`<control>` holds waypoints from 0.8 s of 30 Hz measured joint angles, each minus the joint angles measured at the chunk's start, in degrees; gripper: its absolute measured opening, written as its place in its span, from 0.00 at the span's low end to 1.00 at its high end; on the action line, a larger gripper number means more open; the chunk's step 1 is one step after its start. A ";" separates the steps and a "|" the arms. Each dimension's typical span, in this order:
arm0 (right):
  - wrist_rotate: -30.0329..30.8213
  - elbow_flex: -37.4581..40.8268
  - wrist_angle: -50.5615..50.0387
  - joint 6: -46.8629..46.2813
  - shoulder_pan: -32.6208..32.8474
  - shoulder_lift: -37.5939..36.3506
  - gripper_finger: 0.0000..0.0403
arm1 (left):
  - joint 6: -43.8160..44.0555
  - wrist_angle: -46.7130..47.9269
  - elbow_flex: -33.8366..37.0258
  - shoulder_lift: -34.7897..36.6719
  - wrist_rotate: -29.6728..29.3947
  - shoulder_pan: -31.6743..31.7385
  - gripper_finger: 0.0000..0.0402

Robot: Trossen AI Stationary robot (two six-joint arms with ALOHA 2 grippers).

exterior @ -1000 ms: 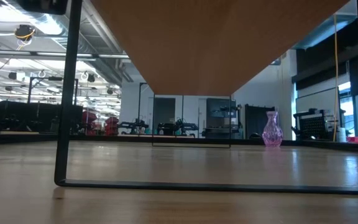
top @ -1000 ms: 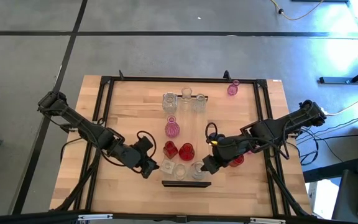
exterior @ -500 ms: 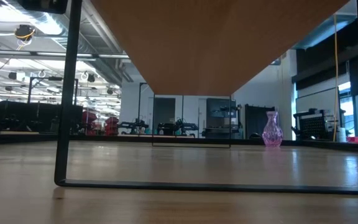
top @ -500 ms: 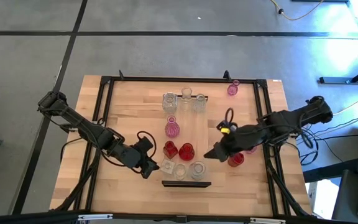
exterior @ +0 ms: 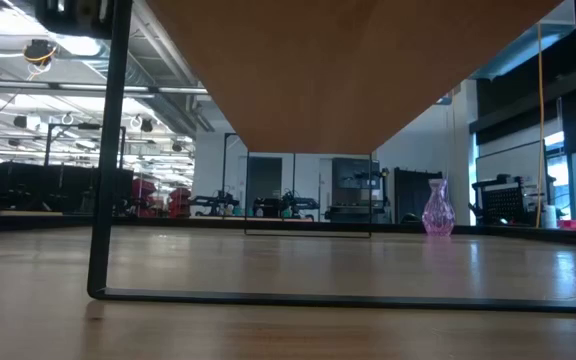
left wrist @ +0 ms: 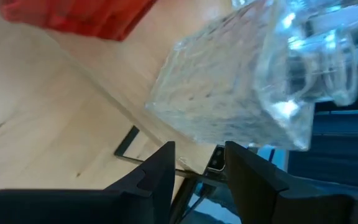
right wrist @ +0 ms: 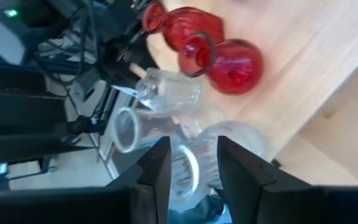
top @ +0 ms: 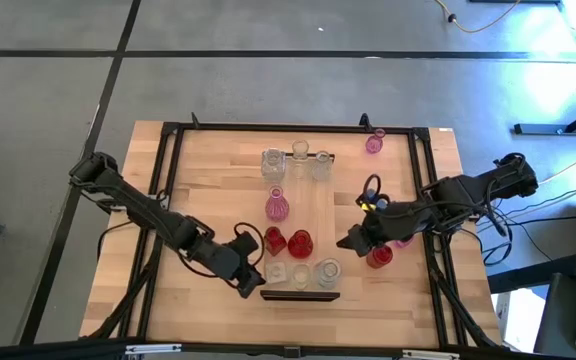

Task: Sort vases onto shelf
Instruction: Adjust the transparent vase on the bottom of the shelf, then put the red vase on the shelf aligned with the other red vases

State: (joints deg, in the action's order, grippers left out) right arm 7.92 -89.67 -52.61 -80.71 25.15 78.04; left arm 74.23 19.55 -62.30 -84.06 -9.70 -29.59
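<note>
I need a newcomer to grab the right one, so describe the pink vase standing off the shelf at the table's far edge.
Start at the wooden table and find the long light-wood shelf running down its middle. Look past the shelf's far end, toward the right arm's side, along the black frame. There stands a small pink vase alone, well apart from the pink one on the shelf and from every cluster.

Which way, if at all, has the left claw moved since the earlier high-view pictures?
Yes. The left claw has shifted rightward and nearer the table's front edge, now beside the shelf's dark front end.
</note>
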 joint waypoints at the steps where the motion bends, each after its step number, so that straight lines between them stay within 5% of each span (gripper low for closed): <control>1: 0.36 0.00 -0.60 -0.18 0.00 -0.01 0.28 | 0.54 0.27 0.00 -0.05 -0.09 -0.16 0.33; 18: 6.01 0.87 -24.72 -11.87 8.52 -2.02 0.28 | 9.33 8.56 0.00 1.31 -4.64 -5.06 0.33; 24: -0.96 8.08 -28.24 -13.46 9.11 -2.05 0.28 | 9.74 9.04 0.00 1.89 -5.83 -6.18 0.33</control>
State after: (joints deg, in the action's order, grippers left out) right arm 6.96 -81.59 -80.85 -94.17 34.26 75.99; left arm 83.97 28.59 -62.30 -82.17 -15.53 -35.77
